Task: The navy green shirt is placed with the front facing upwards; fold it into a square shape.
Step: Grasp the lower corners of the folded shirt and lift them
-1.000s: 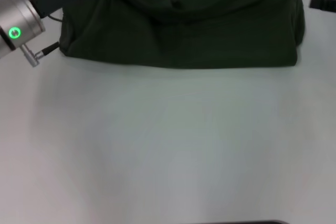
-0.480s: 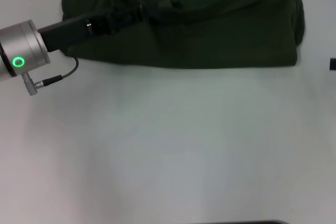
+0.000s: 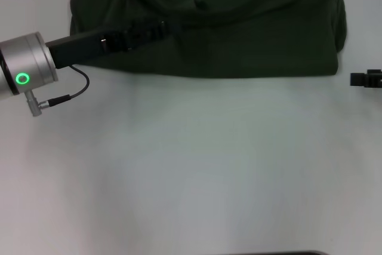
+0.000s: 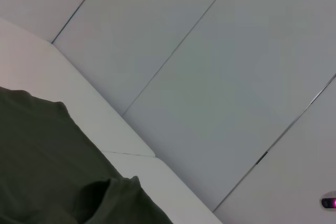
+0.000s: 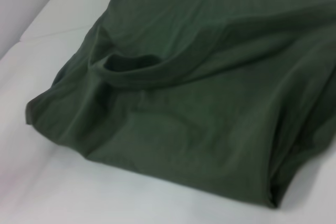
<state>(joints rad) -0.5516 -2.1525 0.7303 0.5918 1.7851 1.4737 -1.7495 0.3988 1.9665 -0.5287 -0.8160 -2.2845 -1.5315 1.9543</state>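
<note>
The navy green shirt (image 3: 239,34) lies folded into a wide rectangle at the far side of the table, plain green side up, with a creased ridge running across it. It also fills the right wrist view (image 5: 199,103) and shows in a corner of the left wrist view (image 4: 42,171). My left gripper (image 3: 164,27) reaches in from the left and lies low over the shirt's left half, at the ridge. My right gripper (image 3: 365,79) shows only as a dark tip at the right edge, off the shirt and just beyond its near right corner.
The white table (image 3: 197,165) spreads out in front of the shirt. A loose black cable (image 3: 71,91) hangs from the left wrist. White wall panels (image 4: 220,66) rise behind the table's far edge.
My left arm swung from the shirt's far left corner rightward over the cloth to the ridge, then settled slightly nearer. The right gripper drew back toward me along the right edge.
</note>
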